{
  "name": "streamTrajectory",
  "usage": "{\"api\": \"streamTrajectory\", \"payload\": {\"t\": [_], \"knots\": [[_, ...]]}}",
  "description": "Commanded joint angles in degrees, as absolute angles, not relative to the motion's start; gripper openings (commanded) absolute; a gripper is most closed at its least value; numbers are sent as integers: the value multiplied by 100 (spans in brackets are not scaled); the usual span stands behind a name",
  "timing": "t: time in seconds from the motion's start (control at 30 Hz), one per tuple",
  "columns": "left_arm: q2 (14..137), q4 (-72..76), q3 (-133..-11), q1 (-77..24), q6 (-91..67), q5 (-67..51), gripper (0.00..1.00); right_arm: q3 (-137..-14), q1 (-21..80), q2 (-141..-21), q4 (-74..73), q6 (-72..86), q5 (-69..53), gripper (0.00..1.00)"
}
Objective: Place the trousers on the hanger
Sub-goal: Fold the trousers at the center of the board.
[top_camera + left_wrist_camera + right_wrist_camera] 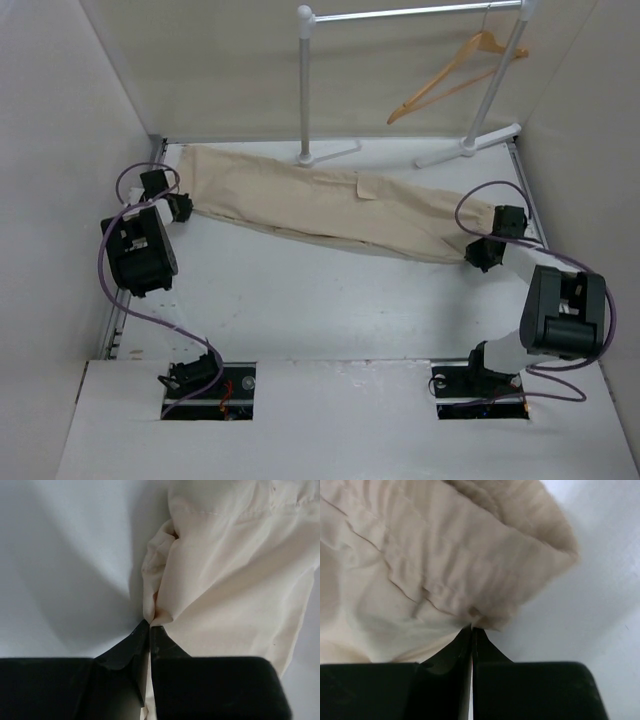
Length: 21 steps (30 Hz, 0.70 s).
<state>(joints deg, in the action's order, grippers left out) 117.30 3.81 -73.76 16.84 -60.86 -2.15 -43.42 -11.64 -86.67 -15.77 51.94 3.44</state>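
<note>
The beige trousers [320,205] lie stretched across the white table from far left to right, with a small pocket near the middle. My left gripper [183,208] is shut on the trousers' left end; the left wrist view shows the cloth [225,580] pinched between the black fingers [150,626]. My right gripper [478,252] is shut at the trousers' right end, where the cloth [430,565] bunches above the closed jaws [471,628]. The light-wood hanger [455,72] hangs tilted from the white rail at the back right, apart from the trousers.
A white metal garment rail [410,13] stands at the back, its feet [330,152] on the table just behind the trousers. White walls close in the left, back and right. Purple cables loop near both arms.
</note>
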Motion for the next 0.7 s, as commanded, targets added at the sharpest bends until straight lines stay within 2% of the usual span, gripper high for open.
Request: {"api": "streamTrajectory", "payload": {"t": [0.0, 0.27, 0.4, 0.43, 0.47, 0.6, 0.67], "knots": [[10910, -96, -6673, 2105, -5941, 298, 1, -3948, -1147, -8000, -1731, 5326, 580, 4], [8844, -912, -4967, 2193, -5792, 992, 1, -3384, -1366, -6488, -2530, 5502, 563, 0], [8018, -1510, -4519, 2281, -5678, 1282, 4, -3086, -1954, -5460, -2962, 5616, 361, 0], [7850, -1634, -4431, 2281, -5669, 1396, 8, -3076, -2025, -5362, -2997, 5503, 317, 3], [7701, -1696, -4369, 2246, -5634, 1476, 15, -3128, -2035, -5344, -3067, 5424, 369, 11], [7095, -2055, -4508, 2132, -5327, 1564, 41, -3549, -1658, -5370, -3286, 5327, 729, 55], [6760, -2275, -4797, 1957, -5195, 1695, 47, -3892, -1569, -5256, -3497, 5125, 843, 67]]}}
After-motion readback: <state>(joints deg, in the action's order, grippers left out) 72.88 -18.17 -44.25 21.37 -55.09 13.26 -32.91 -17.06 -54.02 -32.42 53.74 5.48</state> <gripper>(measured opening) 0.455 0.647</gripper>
